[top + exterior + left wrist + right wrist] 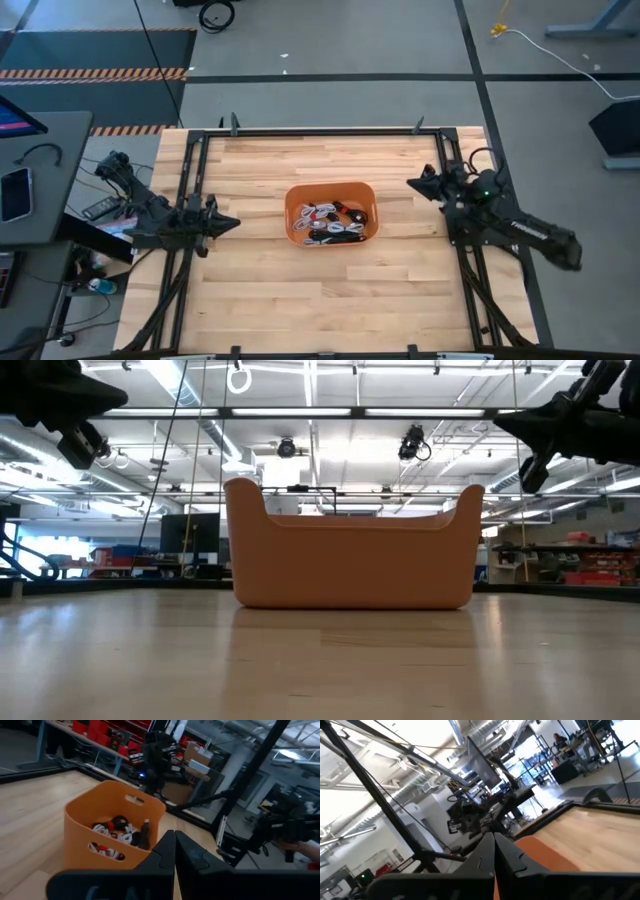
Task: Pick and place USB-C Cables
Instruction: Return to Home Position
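Parking the two arms at home is the step in hand. USB-C Cables, white, black and one marked with red, lie heaped inside the orange bin, which stands at the centre of the bench. Left hand hangs near the bench's left edge, fingers together and holding nothing. Right hand sits near the right edge, likewise pressed together and empty. Both are well apart from the bin.

To do the step well, the left arm would best stay where it is and the right swing a little toward the front, clear of the bin's wall, so the bin is not nudged off centre. The fingers should remain together, and the elbows should keep clear of the black frame that borders the bench.

Surface: pale jointed wood planks. Room: grey floor with orange-and-black striped tape beyond the far left corner. A grey desk carrying a phone stands beside the left edge. In the low view, strip lights and shelving with red boxes fill the background.
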Motion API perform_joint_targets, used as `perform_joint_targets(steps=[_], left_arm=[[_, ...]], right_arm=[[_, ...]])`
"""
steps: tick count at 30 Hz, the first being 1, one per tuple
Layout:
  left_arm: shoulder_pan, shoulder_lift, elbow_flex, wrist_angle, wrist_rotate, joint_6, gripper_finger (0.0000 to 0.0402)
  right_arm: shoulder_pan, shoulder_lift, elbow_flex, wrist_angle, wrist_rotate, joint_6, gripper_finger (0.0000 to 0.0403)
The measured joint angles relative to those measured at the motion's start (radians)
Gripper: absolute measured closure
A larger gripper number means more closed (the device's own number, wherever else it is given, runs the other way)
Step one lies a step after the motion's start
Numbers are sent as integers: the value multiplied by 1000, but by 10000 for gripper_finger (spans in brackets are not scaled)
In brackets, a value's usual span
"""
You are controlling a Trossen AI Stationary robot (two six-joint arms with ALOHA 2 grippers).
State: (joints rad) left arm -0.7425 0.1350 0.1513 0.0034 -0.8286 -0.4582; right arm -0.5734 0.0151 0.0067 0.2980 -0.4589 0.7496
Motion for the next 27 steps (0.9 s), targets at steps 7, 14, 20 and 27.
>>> perform_joint_targets(steps=[7,14,20,27], left_arm=[[0,0,0,-24,-2,-1,395],[0,0,0,-60,-10,-1,395],[0,0,0,-60,-10,-1,395],[0,1,0,-69,-10,122,395]], right_arm=[[361,59,0,-15,354,-92,403],[662,232,0,13,645,-123,403],[752,316,0,91,674,-174,403],[795,375,0,67,666,-178,403]])
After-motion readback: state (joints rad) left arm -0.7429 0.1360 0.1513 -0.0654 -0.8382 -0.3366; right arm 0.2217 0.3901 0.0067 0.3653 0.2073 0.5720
